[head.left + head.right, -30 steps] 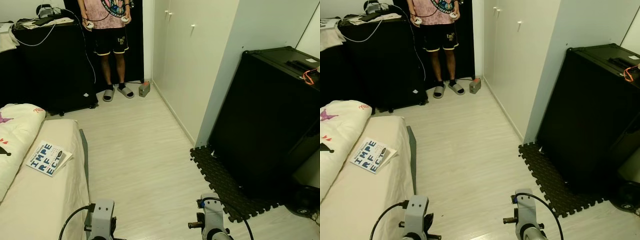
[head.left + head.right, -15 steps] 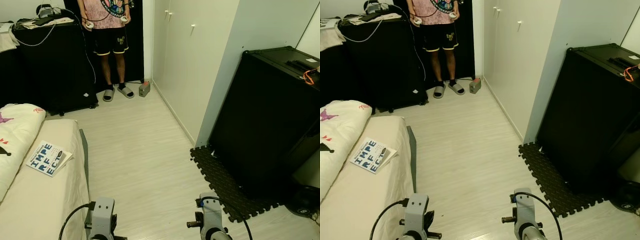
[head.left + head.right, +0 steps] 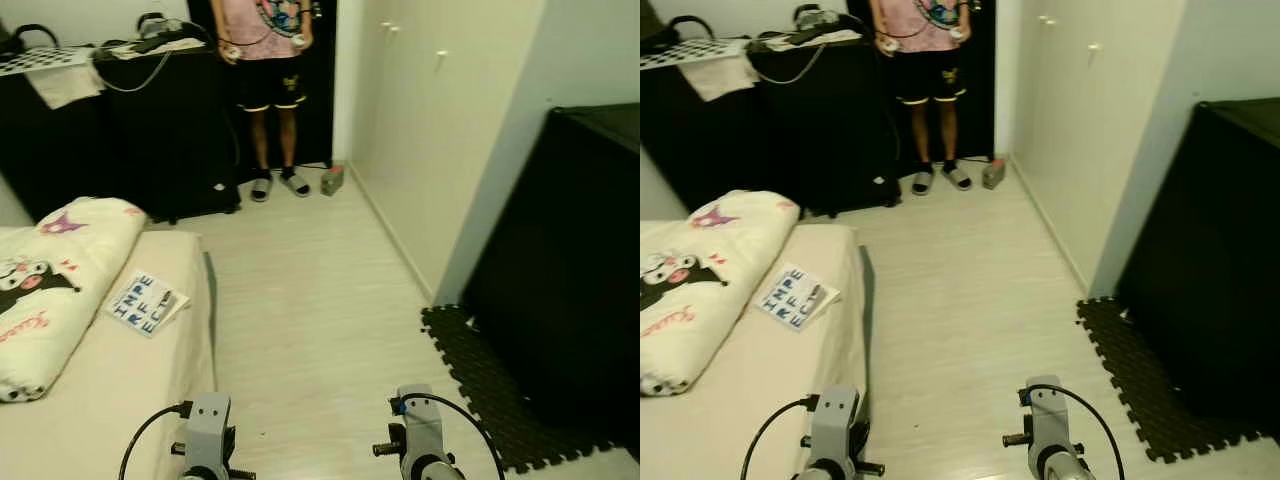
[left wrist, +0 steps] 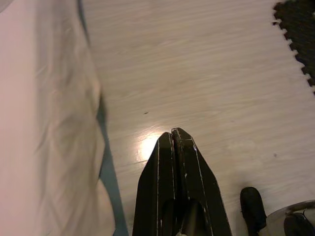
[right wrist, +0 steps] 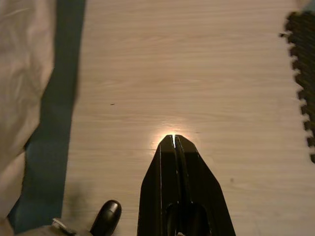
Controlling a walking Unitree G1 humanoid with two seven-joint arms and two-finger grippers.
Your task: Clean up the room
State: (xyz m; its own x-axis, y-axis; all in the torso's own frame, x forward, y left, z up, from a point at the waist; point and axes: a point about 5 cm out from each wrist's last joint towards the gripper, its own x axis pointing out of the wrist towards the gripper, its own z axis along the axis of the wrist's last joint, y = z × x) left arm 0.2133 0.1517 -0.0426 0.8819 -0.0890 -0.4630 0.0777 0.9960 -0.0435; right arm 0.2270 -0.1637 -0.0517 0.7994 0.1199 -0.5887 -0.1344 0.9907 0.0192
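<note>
Head camera, left eye: a bed [image 3: 110, 400] runs along the robot's left, a book [image 3: 147, 302] with blue block lettering lying flat on its sheet just beside a rolled cream duvet [image 3: 55, 270] printed with cartoon figures. Pale wood floor [image 3: 310, 300] stretches ahead to a person [image 3: 268, 60] in a pink shirt, black shorts and slides, standing before a dark surface [image 3: 130, 110] draped with cables. A small box [image 3: 332, 180] sits on the floor near white wardrobe doors [image 3: 420, 120]. On the right, a black cabinet [image 3: 570, 260] stands over a black foam mat [image 3: 500, 390]. Both silver wrists hang low at the frame's bottom edge.

Left wrist camera: the left pincer [image 4: 173, 135] points down at bare floor, its 2 black fingers pressed together and holding nothing, the bed sheet's edge [image 4: 54, 123] alongside.

Right wrist camera: the right pincer [image 5: 173, 138] likewise hangs over the floor, fingers pressed together and empty, the foam mat's edge [image 5: 300, 64] to one side.
</note>
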